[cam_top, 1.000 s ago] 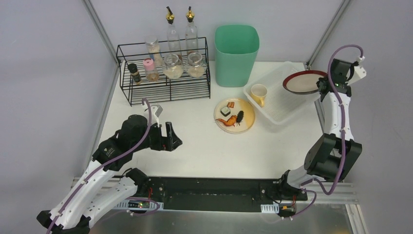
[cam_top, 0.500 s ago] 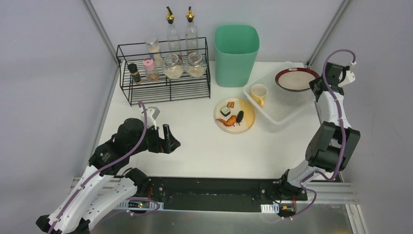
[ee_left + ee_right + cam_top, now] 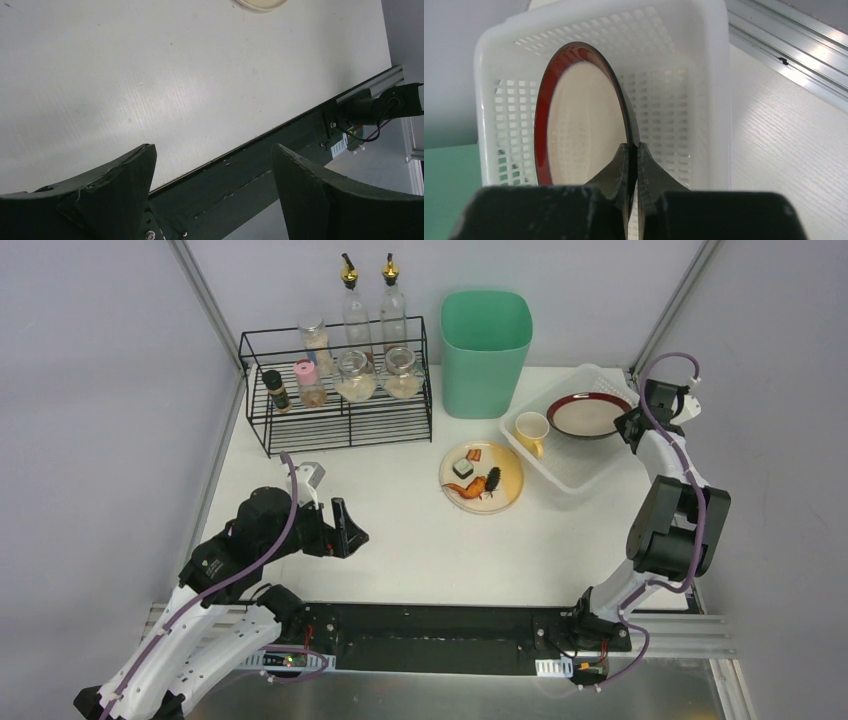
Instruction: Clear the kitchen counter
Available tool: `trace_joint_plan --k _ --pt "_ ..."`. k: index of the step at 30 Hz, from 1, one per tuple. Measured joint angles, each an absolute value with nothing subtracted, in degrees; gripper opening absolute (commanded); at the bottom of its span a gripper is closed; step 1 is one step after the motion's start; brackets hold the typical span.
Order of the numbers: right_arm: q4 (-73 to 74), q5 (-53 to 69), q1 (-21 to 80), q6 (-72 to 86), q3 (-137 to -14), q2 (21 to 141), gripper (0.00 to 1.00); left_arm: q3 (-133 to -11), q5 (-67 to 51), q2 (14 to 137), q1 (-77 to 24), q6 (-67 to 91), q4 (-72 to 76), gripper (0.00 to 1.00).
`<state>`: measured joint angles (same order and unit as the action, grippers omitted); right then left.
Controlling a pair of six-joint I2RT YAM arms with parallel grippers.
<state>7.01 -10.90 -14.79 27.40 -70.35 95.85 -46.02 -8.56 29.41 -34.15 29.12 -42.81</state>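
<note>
The white kitchen counter [image 3: 400, 540] fills the top view and shows in the left wrist view [image 3: 150, 75]. My right gripper [image 3: 628, 423] is shut on the rim of a red-rimmed cream plate [image 3: 586, 414], held low inside the white mesh basket [image 3: 575, 475]. In the right wrist view the fingers [image 3: 632, 155] pinch the plate [image 3: 579, 125] edge-on over the basket [image 3: 674, 100]. A yellow cup [image 3: 532, 430] stands in the basket. A yellow plate with food scraps [image 3: 481, 477] lies on the counter. My left gripper [image 3: 340, 527] is open and empty above the counter's near left; its jaws [image 3: 212, 165] stand wide apart.
A black wire rack [image 3: 335, 385] with several jars and two oil bottles stands at the back left. A green bin [image 3: 485, 352] stands at the back middle. Grey rails edge the counter; the black base bar [image 3: 430, 635] runs along the near edge.
My right gripper has lowered the red-rimmed plate leftward into the white basket. My left gripper has barely moved and stays open.
</note>
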Motion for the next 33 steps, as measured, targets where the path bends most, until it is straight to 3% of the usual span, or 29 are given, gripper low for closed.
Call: trace_joint_plan --k 13,18,22,33 --pt "5.63 -12.34 -12.80 27.42 -67.51 99.02 0.00 -45.95 -8.51 29.17 -34.15 29.12 -42.81 0.87" --pt "5.48 -12.56 -12.75 27.79 -67.51 99.20 0.35 -45.95 -8.49 29.15 -34.15 29.12 -42.81 0.88" --pt "5.32 -12.38 -12.47 28.51 -68.31 99.63 0.53 -45.95 -8.49 29.15 -34.15 29.15 -42.81 0.88" --pt "16.51 -12.97 -11.99 27.31 -79.53 103.85 0.72 -45.95 -8.49 29.10 -34.15 29.12 -42.81 0.88"
